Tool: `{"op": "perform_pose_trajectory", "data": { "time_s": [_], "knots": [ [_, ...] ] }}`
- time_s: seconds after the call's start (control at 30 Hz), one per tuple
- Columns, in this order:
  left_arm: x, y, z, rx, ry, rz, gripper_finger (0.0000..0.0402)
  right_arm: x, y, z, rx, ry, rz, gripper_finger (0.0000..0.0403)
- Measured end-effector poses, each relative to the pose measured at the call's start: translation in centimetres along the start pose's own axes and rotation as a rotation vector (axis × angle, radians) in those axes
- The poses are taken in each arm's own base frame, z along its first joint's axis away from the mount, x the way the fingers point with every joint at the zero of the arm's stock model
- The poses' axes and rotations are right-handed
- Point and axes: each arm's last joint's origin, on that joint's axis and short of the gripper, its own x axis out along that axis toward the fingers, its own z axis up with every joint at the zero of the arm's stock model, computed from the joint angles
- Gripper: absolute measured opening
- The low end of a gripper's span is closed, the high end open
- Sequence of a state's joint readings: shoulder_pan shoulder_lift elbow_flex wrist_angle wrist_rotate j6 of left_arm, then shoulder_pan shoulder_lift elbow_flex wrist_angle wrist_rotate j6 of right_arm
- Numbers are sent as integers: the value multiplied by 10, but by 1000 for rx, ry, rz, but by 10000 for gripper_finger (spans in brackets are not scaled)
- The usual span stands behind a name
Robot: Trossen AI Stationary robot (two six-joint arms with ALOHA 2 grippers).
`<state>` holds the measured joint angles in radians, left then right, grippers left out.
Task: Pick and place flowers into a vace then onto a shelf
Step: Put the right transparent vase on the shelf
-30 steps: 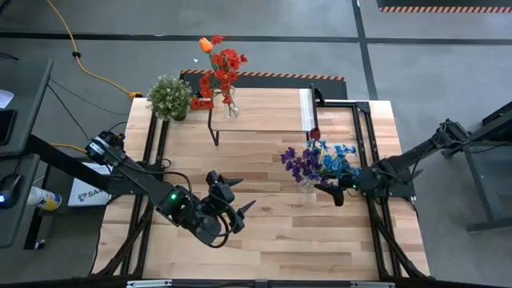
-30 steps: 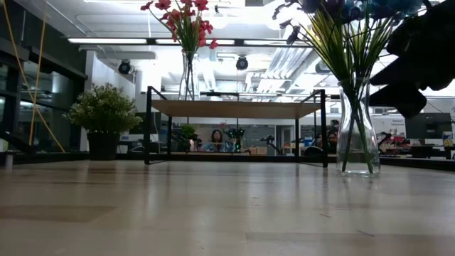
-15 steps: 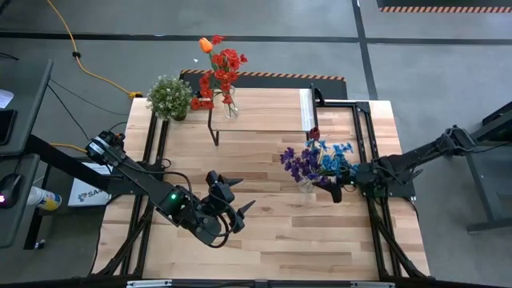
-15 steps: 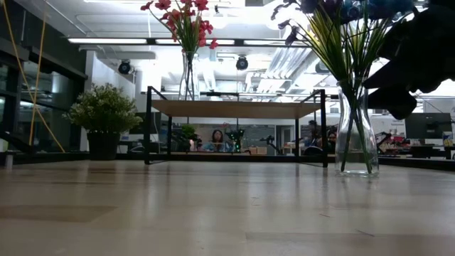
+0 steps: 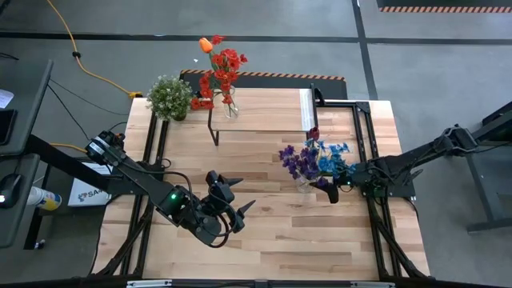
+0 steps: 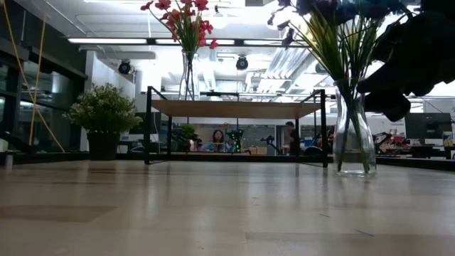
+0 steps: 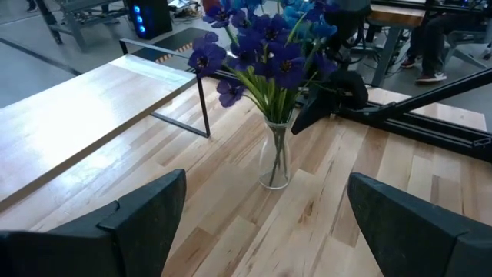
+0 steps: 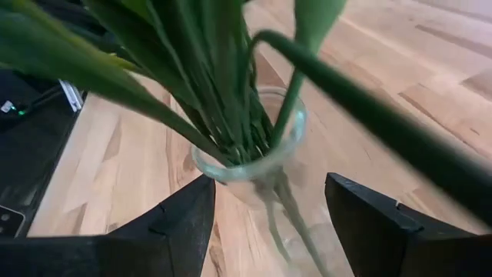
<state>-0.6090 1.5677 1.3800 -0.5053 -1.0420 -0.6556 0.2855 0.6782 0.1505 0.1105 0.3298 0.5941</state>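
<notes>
Behind purple flowers (image 5: pixel 302 162) | right gripper (image 5: pixel 328 189) half hidden, closed on vase (image 8: pixel 250 154)

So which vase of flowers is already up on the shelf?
The vase with the red flowers and one orange tulip stands on the shelf. The vase with the purple and blue flowers is down on the table, in the right gripper.

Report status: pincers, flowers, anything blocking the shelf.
Right pincer closed on the neck of the purple-blue flowers' vase. Left pincer open, idle mid-table. Red flowers on the shelf; rest bare.
</notes>
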Motion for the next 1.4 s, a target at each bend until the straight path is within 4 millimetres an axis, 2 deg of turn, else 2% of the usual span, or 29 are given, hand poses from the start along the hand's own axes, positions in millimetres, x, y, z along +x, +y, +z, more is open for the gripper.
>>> {"op": "perform_pose_trajectory", "data": {
  "time_s": [1.0, 1.4],
  "knots": [
    [0, 1, -1, 14, 11, 2, 392, 11, 2, -3, -70, 13, -11, 236],
    [0, 1, -1, 12, 10, 2, 392, 15, -11, 4, -62, 34, -2, 236]
  ]
}}
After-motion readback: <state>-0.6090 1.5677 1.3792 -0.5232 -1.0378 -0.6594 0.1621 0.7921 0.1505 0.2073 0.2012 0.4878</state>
